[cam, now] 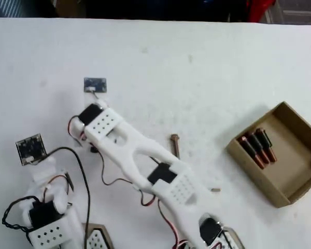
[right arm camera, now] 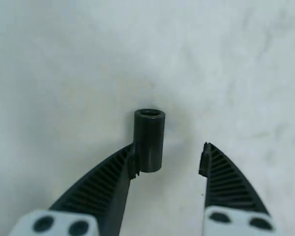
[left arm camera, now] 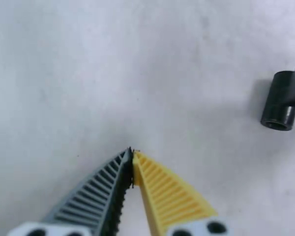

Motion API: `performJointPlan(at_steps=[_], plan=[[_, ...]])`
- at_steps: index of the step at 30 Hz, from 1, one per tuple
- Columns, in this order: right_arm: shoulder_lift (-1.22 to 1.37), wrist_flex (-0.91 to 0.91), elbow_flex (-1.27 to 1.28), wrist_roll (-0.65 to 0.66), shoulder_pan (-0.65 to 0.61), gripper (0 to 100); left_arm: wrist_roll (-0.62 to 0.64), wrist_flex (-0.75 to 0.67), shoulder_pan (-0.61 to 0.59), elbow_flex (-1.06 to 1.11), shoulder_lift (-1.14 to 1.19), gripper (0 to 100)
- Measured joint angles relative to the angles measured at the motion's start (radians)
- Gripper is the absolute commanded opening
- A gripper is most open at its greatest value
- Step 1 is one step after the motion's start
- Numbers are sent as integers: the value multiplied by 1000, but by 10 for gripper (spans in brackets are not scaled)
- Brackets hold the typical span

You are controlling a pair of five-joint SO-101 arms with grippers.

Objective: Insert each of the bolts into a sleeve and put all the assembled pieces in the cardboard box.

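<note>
On the bench (cam: pixel 197 62), the cardboard box (cam: pixel 256 179) sits at the right, with assembled pieces (cam: pixel 256 146) inside. A bolt (cam: pixel 174 145) lies left of it. A sleeve (right arm camera: pixel 150 140) sits between the right tool's (right arm camera: pixel 168 155) spread fingers, touching one.

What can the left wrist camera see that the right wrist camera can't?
Left wrist view alone: the left gripper, one finger grey and one yellow, shut with nothing between them. Right wrist view alone: how the right gripper stands, its dark fingers open with the black sleeve between them, against one finger. Shared: that same sleeve, which the left wrist view sees from farther off, and the white table under everything.
</note>
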Motion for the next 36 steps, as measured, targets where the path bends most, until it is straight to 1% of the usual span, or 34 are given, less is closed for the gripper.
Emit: performJointPlan(at_steps=[11, 17, 20, 22, 30, 33, 36], plan=[[91, -6, -69, 0, -6, 174, 0, 0, 0, 0, 0, 23], [94, -2, -69, 0, 14, 16, 0, 0, 0, 0, 0, 23], [95, -2, -68, 3, 40, 35, 0, 0, 0, 0, 0, 23], [95, 5, -68, 3, 57, 30, 0, 0, 0, 0, 0, 23], [95, 103, -68, 5, 117, 17, 0, 0, 0, 0, 0, 23], [95, 130, -80, 66, 129, 17, 0, 0, 0, 0, 0, 23], [92, 198, -112, 144, 133, 17, 0, 0, 0, 0, 0, 23]])
